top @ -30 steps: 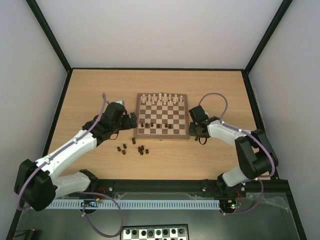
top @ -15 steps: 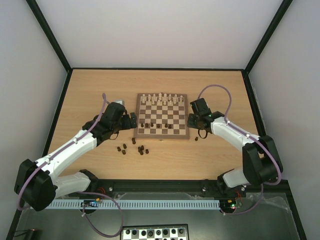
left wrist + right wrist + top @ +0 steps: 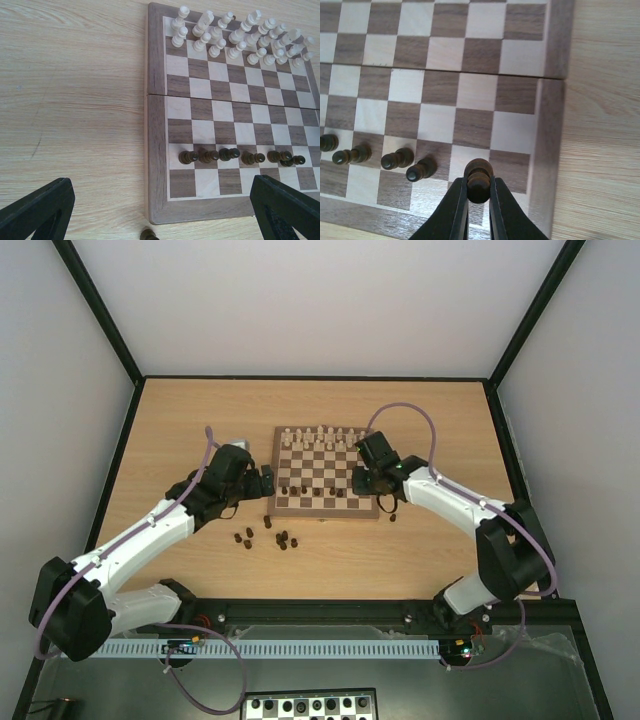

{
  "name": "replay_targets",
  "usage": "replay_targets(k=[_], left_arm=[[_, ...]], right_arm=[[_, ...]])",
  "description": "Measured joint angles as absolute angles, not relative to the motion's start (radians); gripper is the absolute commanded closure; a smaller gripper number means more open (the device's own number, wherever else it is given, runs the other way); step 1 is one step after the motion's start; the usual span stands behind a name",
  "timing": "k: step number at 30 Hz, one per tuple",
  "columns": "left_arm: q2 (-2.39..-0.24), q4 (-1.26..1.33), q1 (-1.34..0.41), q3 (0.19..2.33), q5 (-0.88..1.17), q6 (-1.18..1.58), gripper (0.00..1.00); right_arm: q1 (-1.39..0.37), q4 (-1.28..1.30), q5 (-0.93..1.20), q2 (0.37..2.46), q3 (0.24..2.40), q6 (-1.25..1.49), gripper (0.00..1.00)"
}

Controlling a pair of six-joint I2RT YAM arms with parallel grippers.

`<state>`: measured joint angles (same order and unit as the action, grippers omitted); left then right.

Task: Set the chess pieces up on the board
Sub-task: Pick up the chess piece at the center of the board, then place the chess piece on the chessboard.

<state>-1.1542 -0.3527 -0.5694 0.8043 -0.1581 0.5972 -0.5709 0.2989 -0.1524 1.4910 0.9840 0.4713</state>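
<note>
Dark brown chess pieces [image 3: 225, 153], brown-and-beige checkered board [image 3: 156, 150], cream chessmen [image 3: 200, 43].

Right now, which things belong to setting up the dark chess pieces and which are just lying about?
Job: board, dark row on it, loose dark pieces beside it, held piece in right gripper.
Lying about: pale chessmen, black-and-white board.
</note>
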Motion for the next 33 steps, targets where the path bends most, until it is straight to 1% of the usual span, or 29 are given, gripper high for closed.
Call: replay_targets(k=[10,17,19,21,24,29,33], left_arm=[[-1.154,-0.353,-0.569,0.804,-0.162,0.603,0.00],[-1.154,-0.353,-0.569,0.804,-0.163,0.606,0.00],[-1.154,-0.353,-0.570,0.804,-0.163,0.607,0.01],[-1.154,-0.353,-0.571,0.804,-0.165,0.607,0.01],[-1.154,-0.353,-0.573,0.804,-0.166,0.608,0.00],[-1.155,-0.353,-0.573,0.804,-0.166,0.610,0.01],[-1.158,-0.352,-0.573,0.804,-0.166,0.610,0.00]], right_arm=[[-0.611,0.317,-0.133,1.583,1.007,0.455,0.96],[-0.619,0.317,-0.122,1.604,1.007,0.453,0.95],[-0.620,0.317,-0.120,1.606,1.007,0.452,0.93],[-0.622,0.317,-0.118,1.609,1.007,0.452,0.88],[-0.622,0.317,-0.115,1.616,1.007,0.451,0.84],[-0.622,0.316,-0.113,1.626,1.010,0.449,0.82],[-0.622,0.316,-0.112,1.636,1.017,0.448,0.77]])
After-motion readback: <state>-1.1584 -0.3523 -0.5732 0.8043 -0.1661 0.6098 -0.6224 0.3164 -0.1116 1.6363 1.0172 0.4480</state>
